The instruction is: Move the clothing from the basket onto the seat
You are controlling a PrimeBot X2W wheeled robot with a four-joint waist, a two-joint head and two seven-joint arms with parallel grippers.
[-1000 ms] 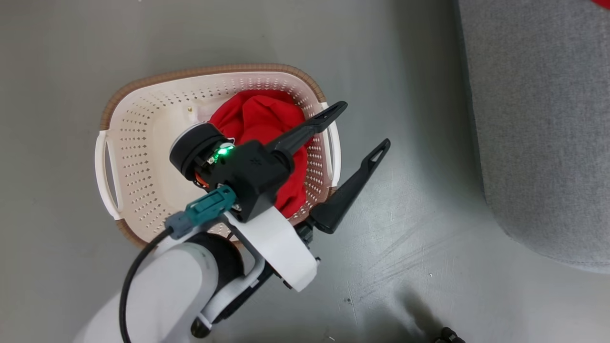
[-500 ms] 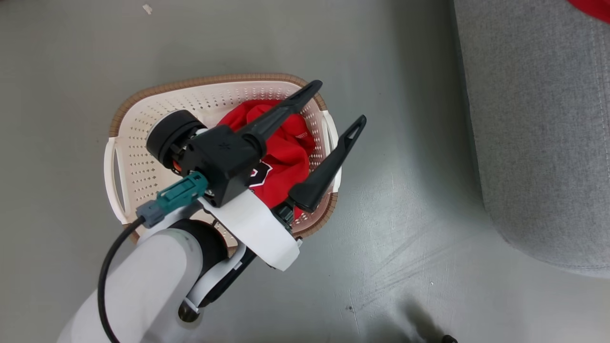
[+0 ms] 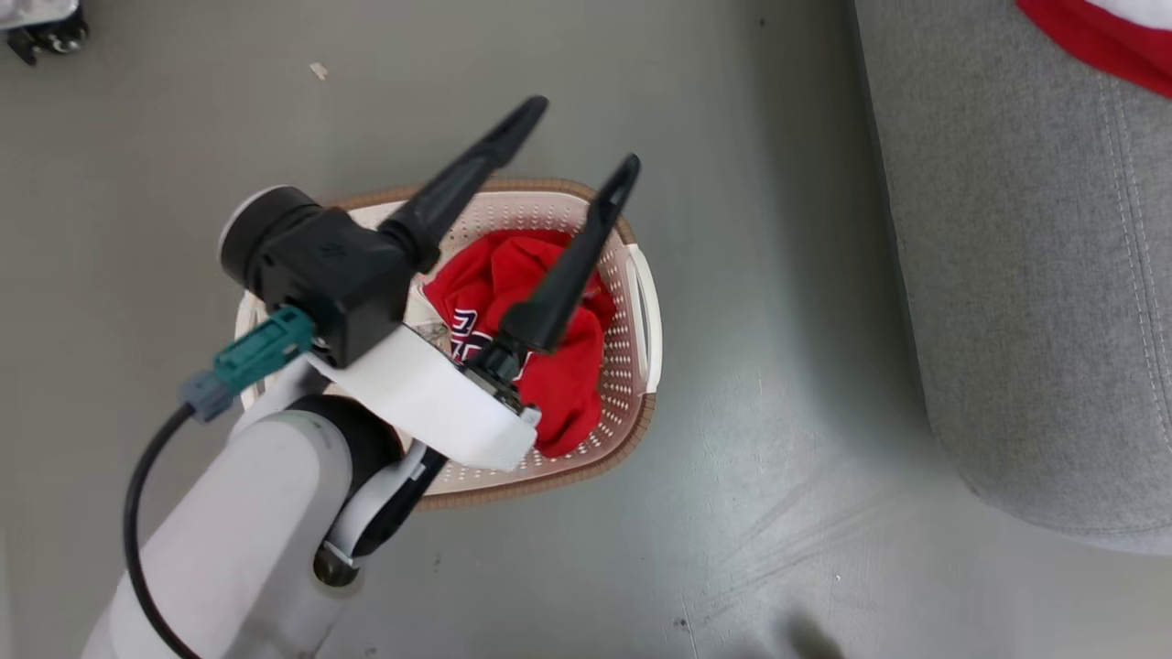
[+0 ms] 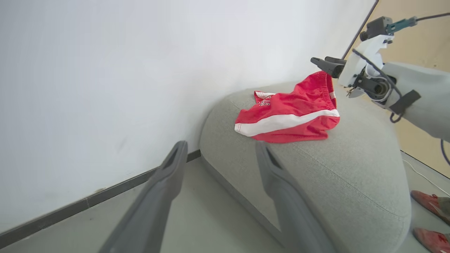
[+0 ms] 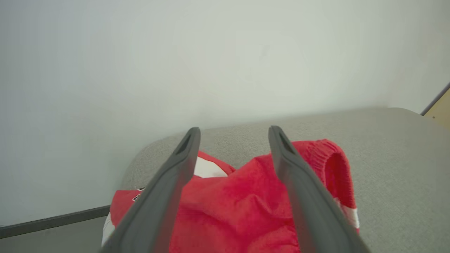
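A red garment with lettering (image 3: 558,384) lies bunched in the right half of the cream basket (image 3: 513,212) on the floor. Above it, my left gripper (image 3: 582,133) stands open and empty, its fingers reaching past the far brown rim. A second red garment with broad white stripes (image 4: 288,116) lies on the grey seat (image 4: 351,168), and its corner (image 3: 1099,37) peeks in at the head view's top right. My right gripper (image 5: 235,129) hovers open just over this striped garment (image 5: 246,196), holding nothing. From the left wrist, that right gripper (image 4: 321,64) sits at the garment's far edge.
The seat (image 3: 1025,275) fills the right side of the head view, a floor strip apart from the basket. A white wall with a dark baseboard (image 4: 105,191) runs behind. Red shoes (image 4: 427,205) sit on the floor by the seat. A dark object (image 3: 46,32) lies far left.
The head camera has shifted. My left arm has swung left across the basket, uncovering the lettered garment. My right gripper has gone from shut to open.
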